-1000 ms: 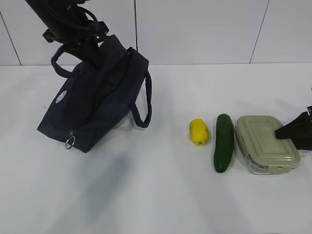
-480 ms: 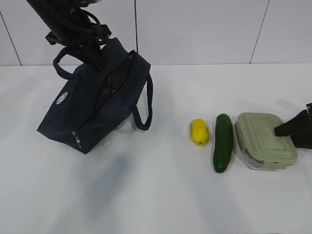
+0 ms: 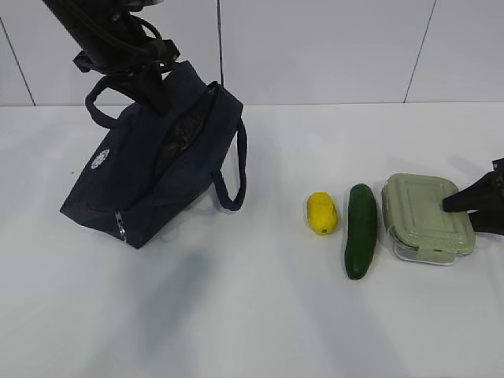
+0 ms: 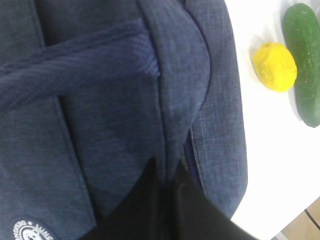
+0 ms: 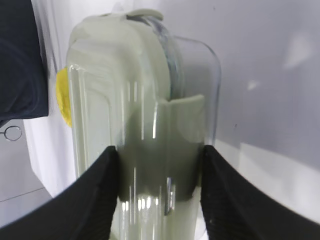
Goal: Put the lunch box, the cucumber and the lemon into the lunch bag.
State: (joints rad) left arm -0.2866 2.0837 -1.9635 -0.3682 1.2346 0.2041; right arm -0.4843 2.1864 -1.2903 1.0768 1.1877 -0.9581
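Observation:
The navy lunch bag (image 3: pixel 157 173) leans tilted at the left, its top zipper partly parted. My left gripper (image 3: pixel 150 85) is shut on the bag's upper edge; in the left wrist view its fingers (image 4: pixel 167 172) pinch a fold of fabric beside the zipper. The lemon (image 3: pixel 321 213) and the cucumber (image 3: pixel 360 230) lie side by side on the table. To the cucumber's right, the lunch box (image 3: pixel 428 216) with its sage-green lid is held at its right end by my right gripper (image 3: pixel 458 203). The right wrist view shows both jaws (image 5: pixel 160 170) pressed against the lunch box (image 5: pixel 140 100).
A white table (image 3: pixel 252 315) runs to a white wall behind. One bag handle (image 3: pixel 232 169) hangs loose toward the lemon. In the left wrist view the lemon (image 4: pixel 274 66) and cucumber (image 4: pixel 305 60) lie just past the bag's side.
The right gripper has shifted the lunch box slightly back along the table. The bag's ring pull has turned a little.

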